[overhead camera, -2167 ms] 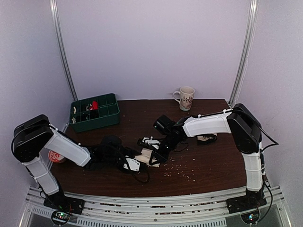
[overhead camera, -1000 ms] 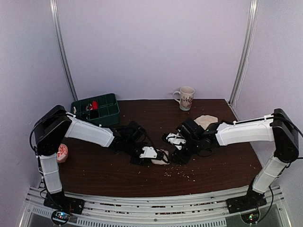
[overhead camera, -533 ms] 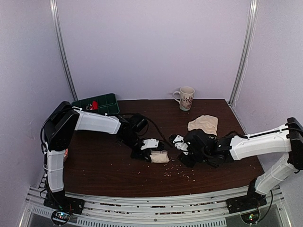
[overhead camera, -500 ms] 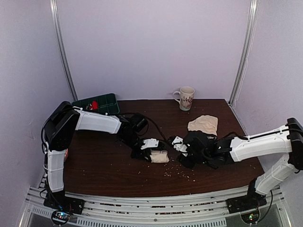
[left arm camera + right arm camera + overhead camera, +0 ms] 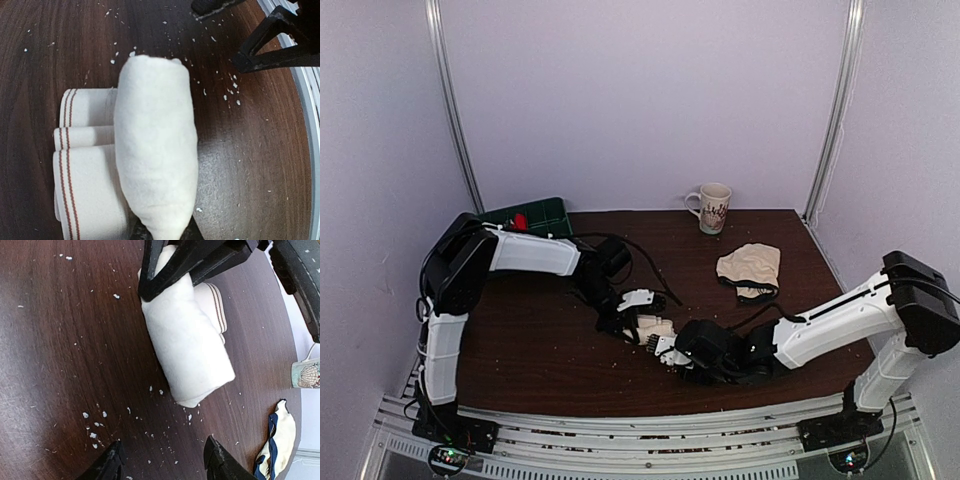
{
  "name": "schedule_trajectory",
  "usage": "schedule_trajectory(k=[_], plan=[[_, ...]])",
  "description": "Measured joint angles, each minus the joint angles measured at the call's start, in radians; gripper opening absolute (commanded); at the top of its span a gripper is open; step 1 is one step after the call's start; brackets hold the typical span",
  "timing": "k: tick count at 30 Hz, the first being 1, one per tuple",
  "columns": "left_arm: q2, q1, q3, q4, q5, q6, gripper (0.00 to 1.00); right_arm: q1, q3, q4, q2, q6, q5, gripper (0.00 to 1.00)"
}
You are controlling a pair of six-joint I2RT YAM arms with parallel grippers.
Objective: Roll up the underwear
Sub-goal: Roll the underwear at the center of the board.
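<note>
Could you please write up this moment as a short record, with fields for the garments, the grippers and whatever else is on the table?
rolled underwear: white roll lying on the table, striped waistband showing at one side
left gripper: shut on one end of the roll
right gripper: open, empty, near the roll's free end but not touching it
loose underwear: unrolled, toward the far right
other items: mug at the far edge; green tray at the far left; crumbs scattered

The left gripper [image 5: 167, 287] blocks one end of the rolled underwear [image 5: 187, 355]. Its other end is free. The green tray is at the far left.
</note>
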Motion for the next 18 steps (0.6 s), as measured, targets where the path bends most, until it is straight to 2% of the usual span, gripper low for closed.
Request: schedule_trajectory(k=[8,18], plan=[[0.026,0.002,0.026,-0.022,0.040,-0.013,0.06,0.055,0.018,0.050,0.023,-0.116,0.030,0.62],[0.032,0.002,0.026,-0.028,0.064,-0.016,0.08,0.072,0.109,0.140,0.203,-0.269,0.126,0.61]])
